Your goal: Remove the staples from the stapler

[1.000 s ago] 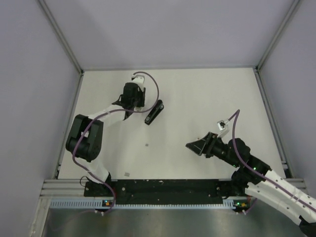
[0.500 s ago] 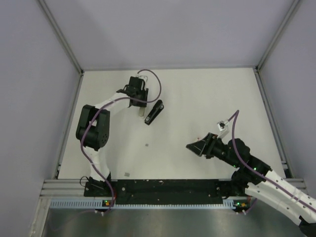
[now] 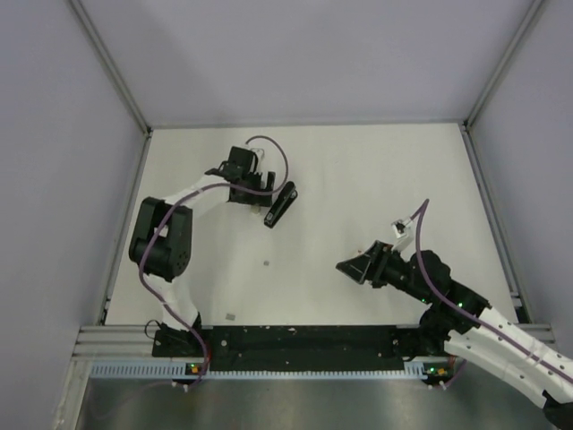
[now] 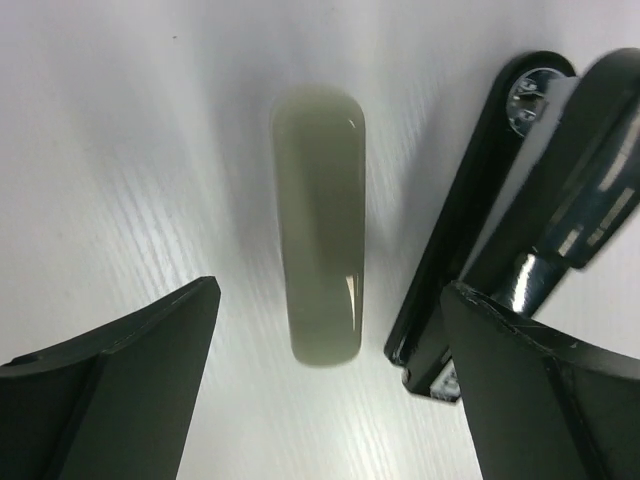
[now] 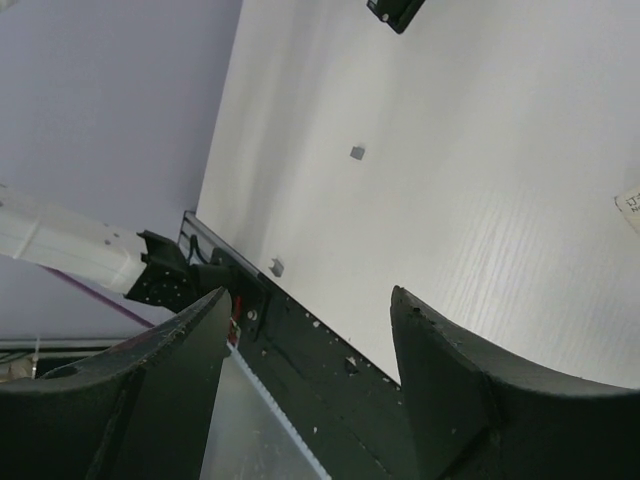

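Observation:
The black stapler (image 3: 280, 204) lies on the white table at mid-left, with silver metal showing inside it. In the left wrist view the stapler (image 4: 470, 215) sits at the right, partly behind my right finger. My left gripper (image 3: 251, 191) hovers just left of it, jaws wide open. A grey oblong bar (image 4: 318, 200) lies loose on the table, its near end between the tips of my left gripper (image 4: 330, 288). My right gripper (image 3: 354, 266) stands open and holds nothing, well apart at the lower right. In the right wrist view only one end of the stapler (image 5: 395, 10) shows, far from the right gripper (image 5: 312, 292).
Two small grey bits (image 3: 266, 263) (image 3: 231, 315) lie on the table between the stapler and the near rail (image 3: 295, 339). A small white tag (image 3: 400, 227) sits by the right arm's cable. Metal frame posts and pale walls bound the table on three sides.
My left gripper has opened wide and let go of the grey bar, which now lies on the table. The left wrist has shifted a little. The right gripper has hardly moved.

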`<state>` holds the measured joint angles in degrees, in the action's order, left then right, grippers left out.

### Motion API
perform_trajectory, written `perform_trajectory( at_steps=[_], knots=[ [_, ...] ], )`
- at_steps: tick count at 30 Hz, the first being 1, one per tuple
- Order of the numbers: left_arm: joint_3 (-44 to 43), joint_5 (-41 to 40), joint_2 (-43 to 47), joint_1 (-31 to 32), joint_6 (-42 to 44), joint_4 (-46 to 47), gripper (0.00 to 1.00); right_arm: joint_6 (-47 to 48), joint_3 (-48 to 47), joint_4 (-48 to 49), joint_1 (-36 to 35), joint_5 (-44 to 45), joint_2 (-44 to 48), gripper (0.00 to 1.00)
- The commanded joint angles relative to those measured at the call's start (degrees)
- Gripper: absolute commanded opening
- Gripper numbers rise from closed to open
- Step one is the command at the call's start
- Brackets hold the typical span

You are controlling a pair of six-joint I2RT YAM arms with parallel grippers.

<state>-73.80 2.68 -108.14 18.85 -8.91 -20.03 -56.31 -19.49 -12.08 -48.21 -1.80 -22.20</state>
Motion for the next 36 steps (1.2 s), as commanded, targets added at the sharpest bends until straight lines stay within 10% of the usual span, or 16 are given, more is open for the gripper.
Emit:
perform_trajectory(
  at_steps=[1, 15, 36],
  knots=[
    [2.9, -0.2, 14.5, -0.2, -0.8, 2.5, 0.99, 4.5, -3.8, -0.8, 0.2, 0.7, -3.9, 0.66],
    [25.4, 3.7, 51.1, -0.2, -8.8, 1.9, 0.99, 15.8, -17.0, 6.6, -0.8, -8.7, -36.4, 0.68],
    [32.1, 1.7, 78.6, -0.2, -18.1, -6.8, 0.99, 32.8, -47.2, 3.9, -27.7, 0.0, -75.8, 0.67]
  ],
)
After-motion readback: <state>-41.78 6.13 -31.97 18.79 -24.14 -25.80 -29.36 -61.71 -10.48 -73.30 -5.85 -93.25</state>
